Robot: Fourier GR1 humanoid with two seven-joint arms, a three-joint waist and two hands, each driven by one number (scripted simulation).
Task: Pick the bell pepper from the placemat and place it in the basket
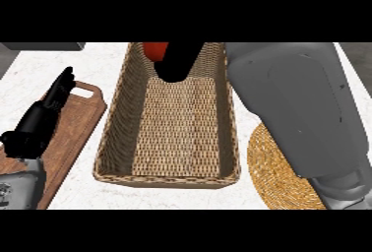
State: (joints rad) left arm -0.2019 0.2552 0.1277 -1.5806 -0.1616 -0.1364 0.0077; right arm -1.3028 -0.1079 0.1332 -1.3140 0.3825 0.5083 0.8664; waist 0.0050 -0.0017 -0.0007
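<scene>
Spanning the view's right side, the grey right forearm (298, 108) runs from the lower right corner up and over the far end of the basket (112, 125). It hides the basket's far right corner and part of the placemat (270, 179). The right hand (178, 61) shows as 1 dark shape hanging down inside the basket's far end, above the woven floor. I cannot tell whether this hand is open or closed, since it faces away and reads only as a black outline.

The pepper (155, 50) is off the placemat. It is a red patch at the basket's far end, inside the rim, touching the left side of the right hand and cut off by the view's upper edge. It looks held against the hand, though it may instead be resting on the basket floor; the view does not settle that.

The basket is long and narrow, set lengthwise away from the robot in the middle of the white counter (36, 74). The round straw-coloured placemat lies just beside the basket's near right side, with nothing showing on its visible part.

The left hand (40, 118) is open and resting at the view's left, its fingers straight and pointing up and away. It shows over a brown wooden board (80, 123) with a handle hole at its far end. The left forearm (18, 187) enters at the lower left corner.
</scene>
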